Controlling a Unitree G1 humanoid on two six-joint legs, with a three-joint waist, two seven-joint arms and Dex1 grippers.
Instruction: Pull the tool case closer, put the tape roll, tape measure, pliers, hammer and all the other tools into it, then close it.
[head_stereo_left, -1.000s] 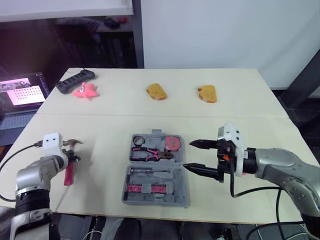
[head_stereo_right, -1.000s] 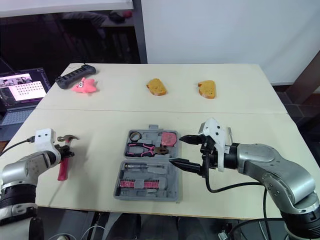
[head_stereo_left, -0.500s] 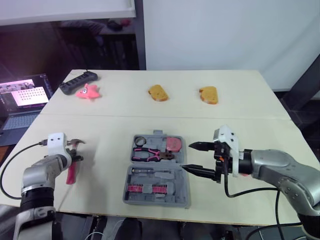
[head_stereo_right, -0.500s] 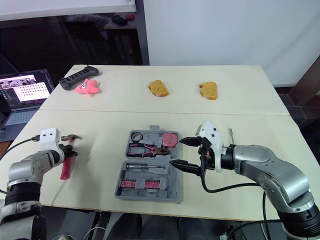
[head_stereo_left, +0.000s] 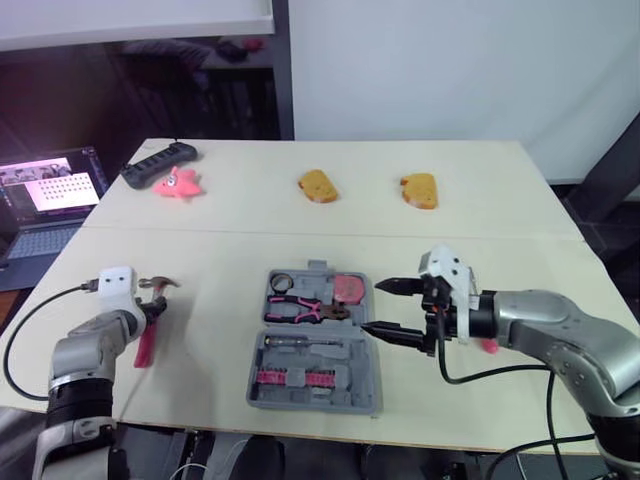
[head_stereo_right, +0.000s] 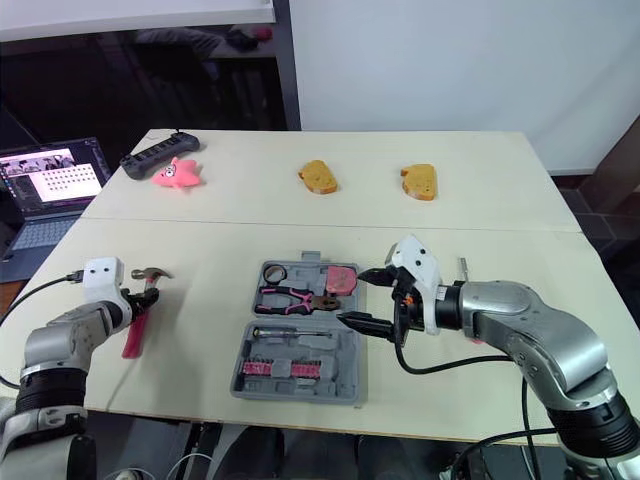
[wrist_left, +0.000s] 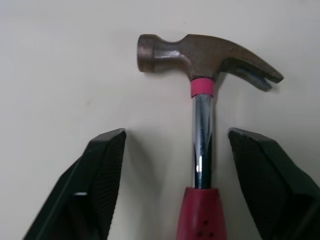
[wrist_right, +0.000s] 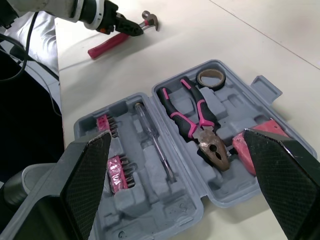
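Status: the tool case (wrist_right: 170, 205) lies open on the tabletop (head_stereo_left: 220, 270), front and centre, within reach of both arms. The tape roll (wrist_right: 210, 76), pliers (wrist_right: 197, 122) and tape measure (head_stereo_left: 348, 288) sit in its far half. A screwdriver (wrist_right: 155, 142) and a rack of pink bits (wrist_right: 117, 167) occupy the near half.

Outstanding item: the hammer (wrist_left: 202, 125) lies flat on the tabletop, well apart from the case on the left side, head pointing away from me.

Left gripper (wrist_left: 176, 137): fingers apart, one on each side of the hammer's steel shaft, just above the red grip. Neither finger touches the shaft. I judge this position is chosen because the shaft is the narrowest part and sits close to the heavy head, which should limit swing once lifted.

Right gripper (head_stereo_left: 372, 307): fingers apart, holding nothing, poised at the right edge of the case. I read this as a standby position, ready to steady the case or work the lid.

Caution: the shaft is smooth metal, so a loose grip may let the hammer rotate.
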